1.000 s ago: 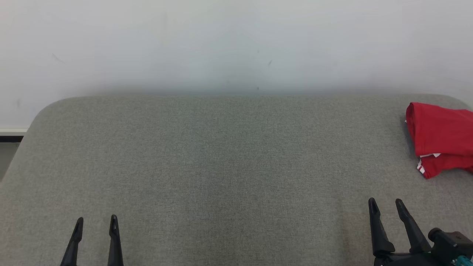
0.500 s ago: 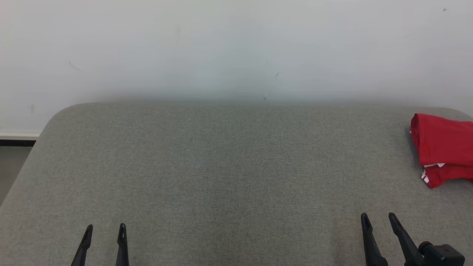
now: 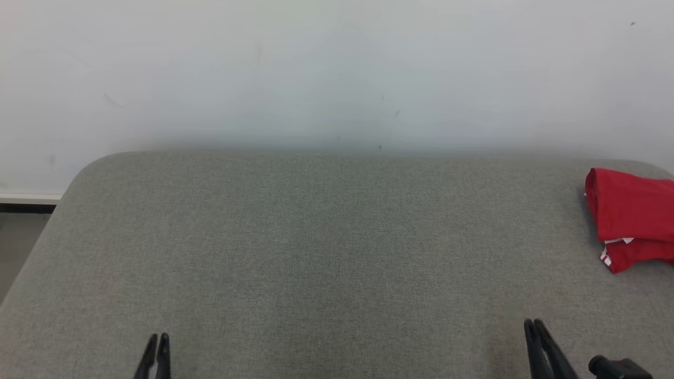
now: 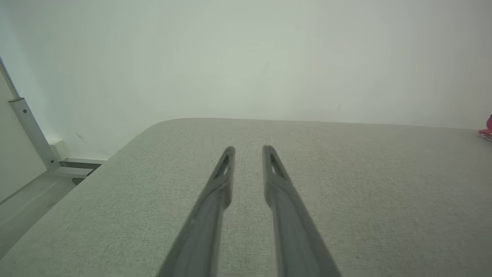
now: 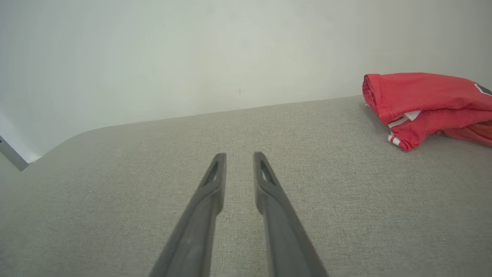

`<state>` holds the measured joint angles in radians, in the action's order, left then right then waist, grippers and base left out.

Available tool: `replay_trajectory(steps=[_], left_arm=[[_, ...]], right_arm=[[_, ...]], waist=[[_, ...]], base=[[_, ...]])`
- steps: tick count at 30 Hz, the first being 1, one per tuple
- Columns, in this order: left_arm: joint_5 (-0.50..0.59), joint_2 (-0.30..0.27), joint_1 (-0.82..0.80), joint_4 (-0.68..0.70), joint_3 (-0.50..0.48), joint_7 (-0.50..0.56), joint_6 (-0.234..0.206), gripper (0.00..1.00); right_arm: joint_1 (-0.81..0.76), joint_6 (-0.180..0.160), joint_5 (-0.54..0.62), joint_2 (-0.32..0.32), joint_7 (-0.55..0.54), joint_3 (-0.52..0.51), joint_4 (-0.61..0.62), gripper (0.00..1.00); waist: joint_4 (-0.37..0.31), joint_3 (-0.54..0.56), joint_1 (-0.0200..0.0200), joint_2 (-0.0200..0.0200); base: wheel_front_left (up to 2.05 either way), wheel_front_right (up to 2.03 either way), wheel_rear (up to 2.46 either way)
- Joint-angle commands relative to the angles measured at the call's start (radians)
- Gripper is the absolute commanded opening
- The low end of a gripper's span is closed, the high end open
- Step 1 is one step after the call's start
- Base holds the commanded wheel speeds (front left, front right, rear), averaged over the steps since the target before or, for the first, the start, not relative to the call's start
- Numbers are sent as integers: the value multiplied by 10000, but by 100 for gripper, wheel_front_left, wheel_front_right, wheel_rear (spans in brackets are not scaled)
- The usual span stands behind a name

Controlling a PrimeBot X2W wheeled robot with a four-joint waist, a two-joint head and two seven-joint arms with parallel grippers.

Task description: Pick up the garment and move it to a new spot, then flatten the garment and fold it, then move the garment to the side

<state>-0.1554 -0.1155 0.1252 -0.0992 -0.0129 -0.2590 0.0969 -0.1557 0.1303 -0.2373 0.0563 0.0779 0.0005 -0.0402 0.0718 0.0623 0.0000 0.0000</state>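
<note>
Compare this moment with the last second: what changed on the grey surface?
Both grippers narrowed: the left gripper and the right gripper went from fingers spread wide to a slim gap, gripping nothing. The head camera shifted slightly, so everything sits lower in its view. The folded red garment stayed put at the far right of the grey surface, untouched.

The jaws are long, dark, tapered — slotted near their tips.
</note>
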Motion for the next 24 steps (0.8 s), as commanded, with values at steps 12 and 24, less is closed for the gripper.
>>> replay_trajectory(steps=[12,24], left_arm=[[-2129,113,-368,-329,-181,586,51,0],[-4040,195,-673,-478,-295,1050,95,0]], right_arm=[[352,1,-2049,24,-234,-103,-371,0],[717,1,-3880,48,-458,-223,-621,0]], waist=[[-62,-56,0,0],[-125,-113,0,0]], base=[[0,0,0],[0,0,0]])
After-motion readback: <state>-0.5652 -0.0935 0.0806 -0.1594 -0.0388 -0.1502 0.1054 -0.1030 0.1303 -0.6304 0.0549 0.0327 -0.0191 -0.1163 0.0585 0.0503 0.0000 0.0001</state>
